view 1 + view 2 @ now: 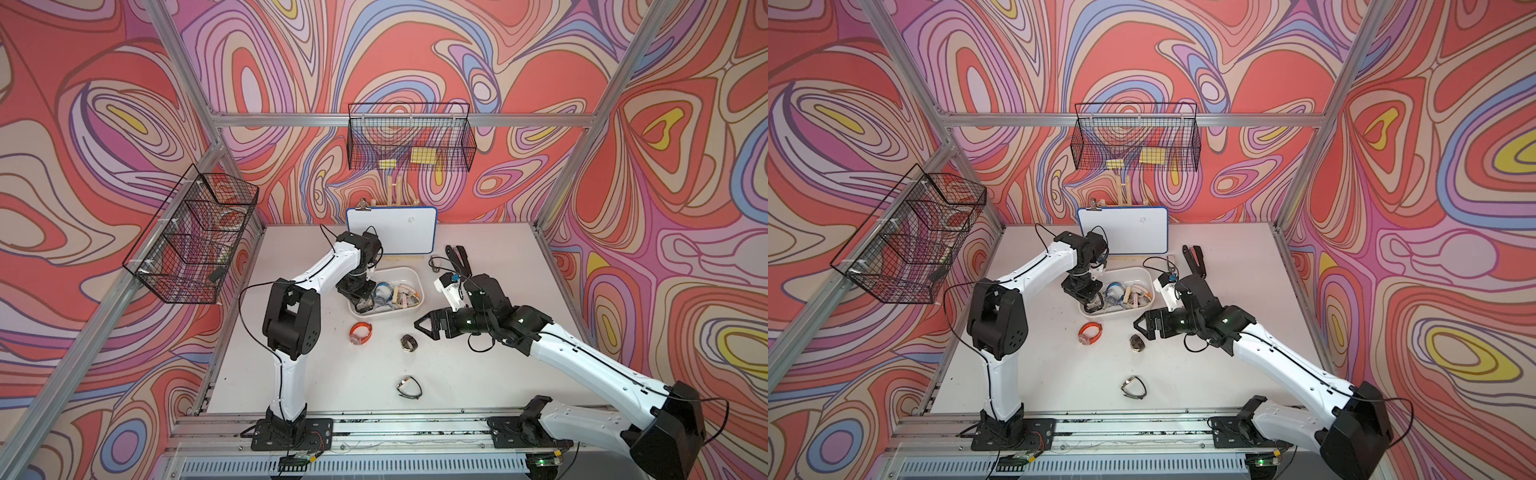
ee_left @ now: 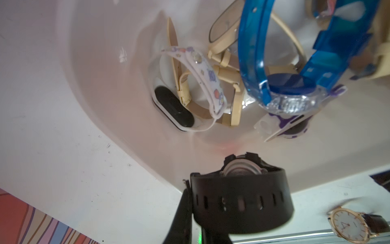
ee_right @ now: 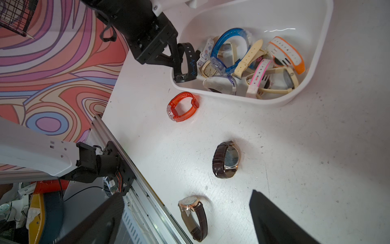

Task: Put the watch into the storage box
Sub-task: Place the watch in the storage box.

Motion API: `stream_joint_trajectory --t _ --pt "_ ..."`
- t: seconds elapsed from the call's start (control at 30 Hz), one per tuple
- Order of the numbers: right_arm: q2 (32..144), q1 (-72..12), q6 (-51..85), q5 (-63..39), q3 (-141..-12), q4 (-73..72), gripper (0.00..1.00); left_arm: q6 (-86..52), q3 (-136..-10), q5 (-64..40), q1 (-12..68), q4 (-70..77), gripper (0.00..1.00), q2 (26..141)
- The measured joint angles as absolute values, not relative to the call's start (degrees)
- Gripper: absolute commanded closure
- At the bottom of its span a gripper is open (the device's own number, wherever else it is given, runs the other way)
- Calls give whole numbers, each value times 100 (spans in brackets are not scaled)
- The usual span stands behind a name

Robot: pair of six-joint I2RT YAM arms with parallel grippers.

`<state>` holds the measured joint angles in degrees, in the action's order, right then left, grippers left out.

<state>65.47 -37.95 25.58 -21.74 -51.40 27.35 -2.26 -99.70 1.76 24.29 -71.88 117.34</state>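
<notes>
The white storage box (image 3: 322, 42) sat mid-table with a heap of watches (image 3: 251, 61) inside. Beside it the right gripper (image 1: 420, 325) hung over the table, jaws wide apart and empty. The left gripper (image 3: 178, 63) was clamped on the strap of the black digital watch (image 2: 240, 202), over a corner of the box. The watch looked light, and its rubbery band would probably flex and swing. A grip nearer the case would be steadier.

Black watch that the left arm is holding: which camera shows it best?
The left wrist view: the black watch fills the foreground, with its strap holes and case back clear. The right wrist view shows it smaller, pinched by the left gripper over a corner of the storage box. In both top views the gripper mostly hides it.
</notes>
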Motion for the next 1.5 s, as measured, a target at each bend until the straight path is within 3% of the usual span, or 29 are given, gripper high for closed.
stream_joint_trajectory --t 0.17,0.3,0.47,0.6,0.8,0.87,1.07,1.5 --pt "6547 -3795 2556 -2189 -5140 2696 2 -187 -10106 165 2434 -7253 93 12073" --pt "6547 -3795 2556 -2185 -5140 2698 2 -189 -10132 167 2434 -7269 87 12208" --pt "6547 -3795 2556 -2187 -5140 2698 2 -198 -10307 163 2434 -7352 63 12226" --pt "6547 -3795 2556 -2187 -5137 2696 2 -237 -10355 86 2432 -7376 54 12132" --pt "6547 -3795 2558 -2187 -5135 2679 2 -333 -10355 34 2432 -7439 49 11579" --pt "6547 -3795 2556 -2187 -5135 2670 2 -412 -10355 14 2434 -7432 53 11290" --pt "6547 -3795 2558 -2182 -5100 2657 2 -670 -9959 -464 2432 -7070 82 10495" --pt "6549 -3795 2558 -2139 -5050 2659 2 -1011 -9400 -1269 2434 -6125 91 11041"
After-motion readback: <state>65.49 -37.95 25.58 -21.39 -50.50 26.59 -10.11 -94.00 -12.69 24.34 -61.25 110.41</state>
